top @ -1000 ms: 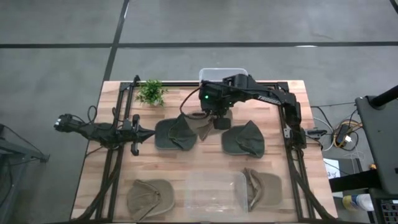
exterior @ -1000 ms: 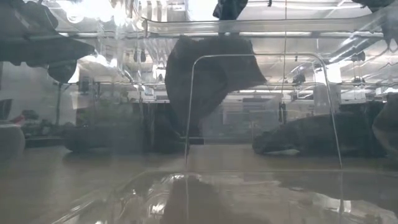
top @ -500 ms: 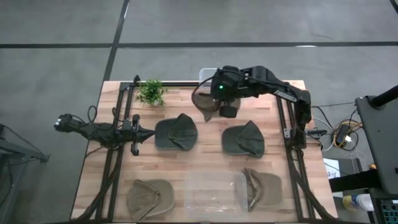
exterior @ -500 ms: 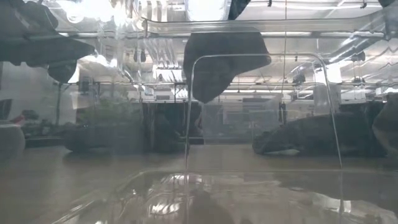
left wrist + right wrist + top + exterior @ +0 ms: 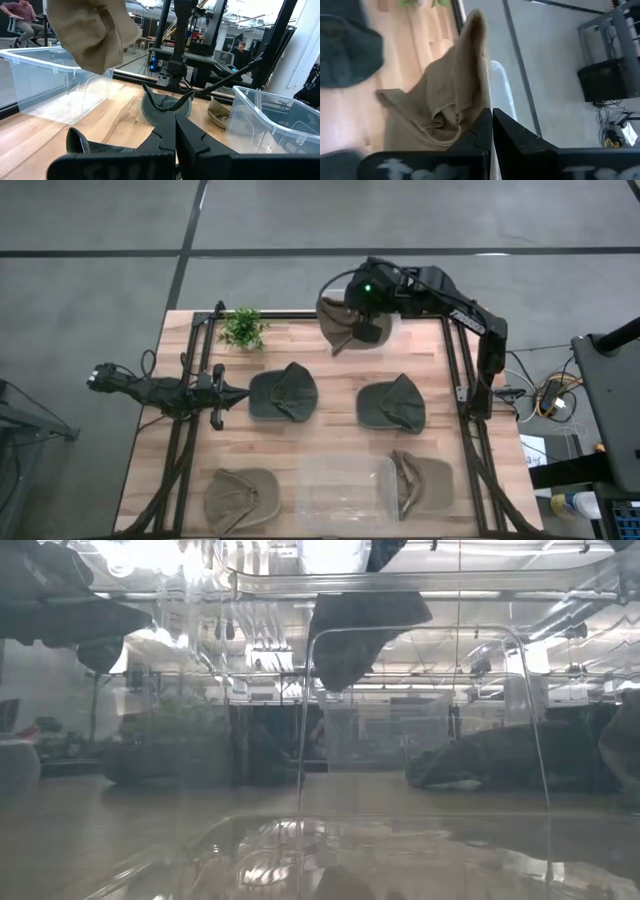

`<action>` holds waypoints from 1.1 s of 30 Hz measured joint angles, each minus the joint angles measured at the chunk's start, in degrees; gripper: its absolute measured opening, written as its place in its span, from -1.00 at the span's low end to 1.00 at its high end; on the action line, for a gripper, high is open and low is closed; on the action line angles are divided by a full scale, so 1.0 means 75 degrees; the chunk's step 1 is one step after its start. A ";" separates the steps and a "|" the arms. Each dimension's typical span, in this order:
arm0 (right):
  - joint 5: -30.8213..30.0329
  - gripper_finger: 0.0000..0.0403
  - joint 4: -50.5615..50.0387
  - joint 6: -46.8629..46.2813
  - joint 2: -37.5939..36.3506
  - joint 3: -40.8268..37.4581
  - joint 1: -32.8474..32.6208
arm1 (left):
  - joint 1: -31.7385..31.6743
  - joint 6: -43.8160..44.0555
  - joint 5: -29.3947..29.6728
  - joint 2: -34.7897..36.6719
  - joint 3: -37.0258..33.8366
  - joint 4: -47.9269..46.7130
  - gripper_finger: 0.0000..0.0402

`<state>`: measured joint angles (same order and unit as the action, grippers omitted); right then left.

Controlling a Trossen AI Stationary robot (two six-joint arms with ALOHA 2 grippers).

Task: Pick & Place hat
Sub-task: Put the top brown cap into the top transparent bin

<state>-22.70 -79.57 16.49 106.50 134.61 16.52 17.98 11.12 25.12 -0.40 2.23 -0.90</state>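
Observation:
My right gripper (image 5: 366, 330) is shut on a tan hat (image 5: 338, 325) and holds it in the air over the clear bin (image 5: 388, 293) at the table's far edge. The hat also shows in the low view (image 5: 360, 635), the left wrist view (image 5: 95, 32) and the right wrist view (image 5: 440, 105). My left gripper (image 5: 224, 393) is shut and empty at the table's left, beside a dark green hat (image 5: 283, 393) that lies flat on the table. My right gripper pinches a folded edge of the tan hat (image 5: 479, 95) between its two fingers, coming at it from above. The hat is lifted clear and hangs crumpled and slack below the fingers, over the far bin.
A second dark green hat (image 5: 392, 405) lies right of centre. Two tan hats (image 5: 240, 495) (image 5: 420, 480) lie near the front edge on either side of a clear bin (image 5: 345, 485). A small plant (image 5: 242, 328) stands at the far left. A black frame rail (image 5: 455, 370) runs along each side.
My right gripper has gone up and toward the table's far edge with the tan hat. The hat hung by the left dark green hat at the table's middle and now hangs clear over the far bin.

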 joint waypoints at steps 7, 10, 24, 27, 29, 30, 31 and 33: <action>0.0021 -0.96 0.0320 0.0415 0.0012 0.0000 0.0560 | -0.0001 0.0002 0.0000 -0.0001 0.0000 0.0000 -1.00; 0.0052 -0.96 0.0288 0.0233 0.0035 -0.0003 0.0734 | 0.0000 0.0001 0.0000 -0.0002 0.0001 0.0000 -1.00; 0.2319 -0.96 0.0146 -0.0536 0.0035 -0.0040 0.1188 | 0.0000 0.0001 0.0000 -0.0003 0.0001 0.0000 -1.00; 0.3039 -0.94 0.0027 -0.1020 0.0035 -0.0070 0.1190 | 0.0000 0.0000 0.0000 -0.0003 0.0001 -0.0001 -1.00; 0.3303 -0.87 0.0000 -0.1171 0.0035 -0.0070 0.1013 | 0.0000 0.0000 0.0000 -0.0003 -0.0002 0.0001 -1.00; 0.3378 -0.83 -0.0001 -0.1179 0.0032 -0.0070 0.0892 | 0.0000 0.0000 0.0000 -0.0003 0.0000 0.0001 -1.00; 0.3406 -0.77 -0.0023 -0.1178 0.0032 -0.0070 0.0756 | 0.0000 0.0002 0.0000 -0.0003 -0.0001 0.0001 -1.00; 0.3395 -0.64 -0.0146 -0.1181 0.0034 -0.0091 0.0506 | 0.0000 0.0000 0.0000 -0.0003 0.0000 0.0001 -1.00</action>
<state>2.76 -80.66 7.64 106.75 133.92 20.31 17.98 11.11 25.12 -0.43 2.23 -0.89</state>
